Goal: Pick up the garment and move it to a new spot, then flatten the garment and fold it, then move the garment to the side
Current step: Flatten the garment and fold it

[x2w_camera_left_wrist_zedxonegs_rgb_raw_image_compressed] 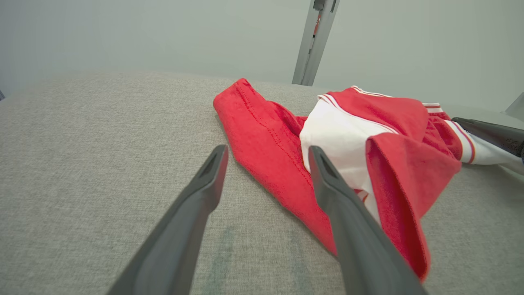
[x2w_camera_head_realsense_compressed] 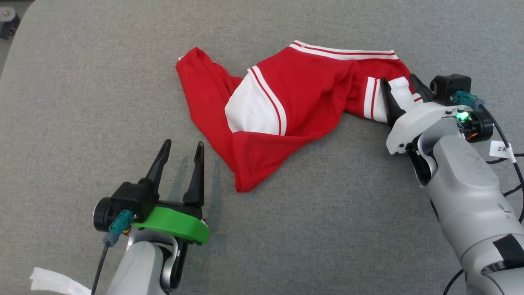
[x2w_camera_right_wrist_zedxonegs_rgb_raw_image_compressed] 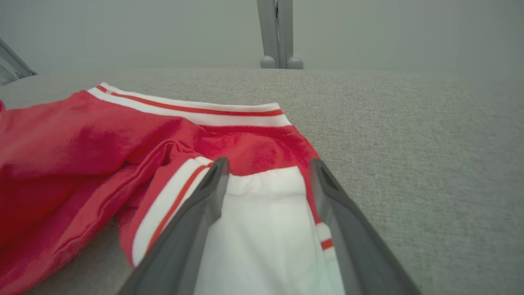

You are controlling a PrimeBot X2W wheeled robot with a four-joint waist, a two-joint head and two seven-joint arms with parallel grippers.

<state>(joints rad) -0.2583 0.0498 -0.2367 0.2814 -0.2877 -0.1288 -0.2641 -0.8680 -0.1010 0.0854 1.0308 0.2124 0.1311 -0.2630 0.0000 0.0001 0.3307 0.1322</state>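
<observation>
The garment (x2w_camera_head_realsense_compressed: pixel 311 94) lies crumpled on the grey cloth surface: red, with white sleeves and red-and-white striped trim. My left gripper (x2w_camera_head_realsense_compressed: pixel 183 143) stands open at the lower left, just left of the garment's lower red corner and not touching it. In the left wrist view the left gripper (x2w_camera_left_wrist_zedxonegs_rgb_raw_image_compressed: pixel 267 150) points at the garment's (x2w_camera_left_wrist_zedxonegs_rgb_raw_image_compressed: pixel 401 135) red edge, with bare surface between its fingers. My right gripper (x2w_camera_head_realsense_compressed: pixel 398 78) is open at the garment's right end. Its fingers straddle the white sleeve (x2w_camera_right_wrist_zedxonegs_rgb_raw_image_compressed: pixel 266 229) in the right wrist view, where the right gripper (x2w_camera_right_wrist_zedxonegs_rgb_raw_image_compressed: pixel 269 164) reaches the sleeve's seam.
The grey fabric surface (x2w_camera_head_realsense_compressed: pixel 82 82) spreads wide to the left and front of the garment. A white scrap (x2w_camera_head_realsense_compressed: pixel 53 282) lies at the bottom left corner. A dark device (x2w_camera_head_realsense_compressed: pixel 8 22) sits at the top left. Cables (x2w_camera_head_realsense_compressed: pixel 511 164) hang by the right arm. A metal post (x2w_camera_right_wrist_zedxonegs_rgb_raw_image_compressed: pixel 278 32) stands beyond the far edge.
</observation>
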